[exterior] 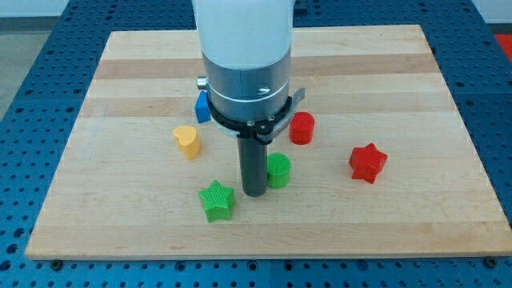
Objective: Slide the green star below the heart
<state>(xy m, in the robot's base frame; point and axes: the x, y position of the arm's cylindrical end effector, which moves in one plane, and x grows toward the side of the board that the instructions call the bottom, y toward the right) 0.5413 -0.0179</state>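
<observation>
Nearest the view's bottom, the ridged green plastic star (pixel 217 200) is lying just left of and slightly below my tip (pixel 254 193); no fingers exist, only the rod. Touching the tip's right, seemingly, is sitting one green round block (pixel 278 170). Upward-left is waiting the yellow heart (pixel 187 141). Elsewhere on the wooden desk (pixel 400 88): one red cylinder (pixel 302 128), one red star (pixel 367 162), one blue block (pixel 202 107) half-hidden.

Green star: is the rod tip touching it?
No. My tip sits right of the green star with bare board between them, and is pressed close against the green cylinder instead.
</observation>
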